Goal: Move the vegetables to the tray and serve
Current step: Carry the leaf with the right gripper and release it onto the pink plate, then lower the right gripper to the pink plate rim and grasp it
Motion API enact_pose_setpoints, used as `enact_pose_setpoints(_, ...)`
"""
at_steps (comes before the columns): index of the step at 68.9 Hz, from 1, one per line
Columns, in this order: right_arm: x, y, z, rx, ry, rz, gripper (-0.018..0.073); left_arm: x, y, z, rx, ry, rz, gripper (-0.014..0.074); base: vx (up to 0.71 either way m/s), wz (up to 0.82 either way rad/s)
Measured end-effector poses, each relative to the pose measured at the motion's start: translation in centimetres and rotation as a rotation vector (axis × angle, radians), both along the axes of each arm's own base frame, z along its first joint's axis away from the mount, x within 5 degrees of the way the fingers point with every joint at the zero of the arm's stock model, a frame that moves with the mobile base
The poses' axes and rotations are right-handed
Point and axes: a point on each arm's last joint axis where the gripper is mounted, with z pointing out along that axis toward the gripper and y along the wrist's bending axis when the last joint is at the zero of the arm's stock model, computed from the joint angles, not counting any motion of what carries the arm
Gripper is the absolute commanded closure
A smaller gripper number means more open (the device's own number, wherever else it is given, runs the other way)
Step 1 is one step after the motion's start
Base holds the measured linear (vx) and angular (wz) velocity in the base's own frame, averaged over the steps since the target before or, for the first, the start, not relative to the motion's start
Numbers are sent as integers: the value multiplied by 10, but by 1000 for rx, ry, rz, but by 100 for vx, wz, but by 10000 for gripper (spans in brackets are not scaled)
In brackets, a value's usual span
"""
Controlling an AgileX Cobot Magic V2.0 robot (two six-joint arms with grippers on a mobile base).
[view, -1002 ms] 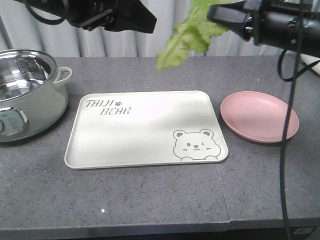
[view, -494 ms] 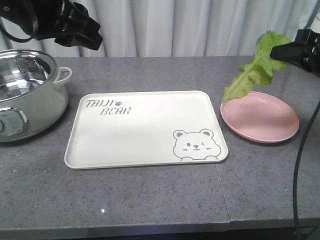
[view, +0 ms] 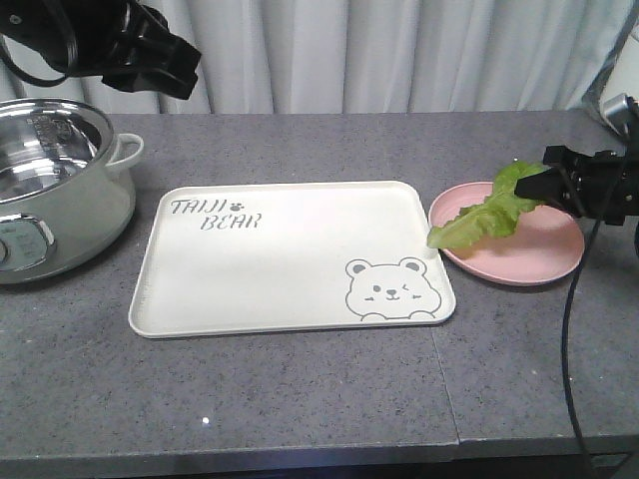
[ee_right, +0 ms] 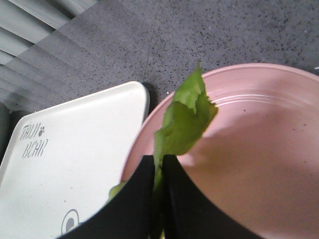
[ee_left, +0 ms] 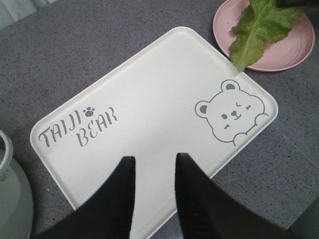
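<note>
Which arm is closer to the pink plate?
Right. The right gripper holds the lettuce just over the plate; the left gripper hangs open across the tray from it.

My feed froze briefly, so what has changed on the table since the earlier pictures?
The right gripper carried the lettuce leaf from high over the tray rightward and down onto the pink plate, tip overhanging toward the tray, still clamped. The plate slid slightly toward the tray. The left gripper drew back left, open. Tray and pot stayed put.
</note>
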Motion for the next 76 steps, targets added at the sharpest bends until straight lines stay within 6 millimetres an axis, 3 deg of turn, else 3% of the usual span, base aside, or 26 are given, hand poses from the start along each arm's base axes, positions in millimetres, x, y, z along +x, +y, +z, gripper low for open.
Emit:
enact_pose_setpoints(17,3,-4,-8,-36,22,-32,183,0,0,0,0,1,0,407,0,0)
enact_pose_setpoints(23,2,-7,-11,-67,39,-45,125,0,0,0,0,1,0,407,0,0)
enact_pose_setpoints(40,5,-14,-11,-154,58,-85,113,0,0,0,0,1,0,407,0,0)
enact_pose_setpoints(63,22,-27,34,-257,18,-128,115,0,0,0,0,1,0,407,0,0)
enact_pose_setpoints(76,10,-37,50,-315,121,-129,115,0,0,0,0,1,0,407,0,0)
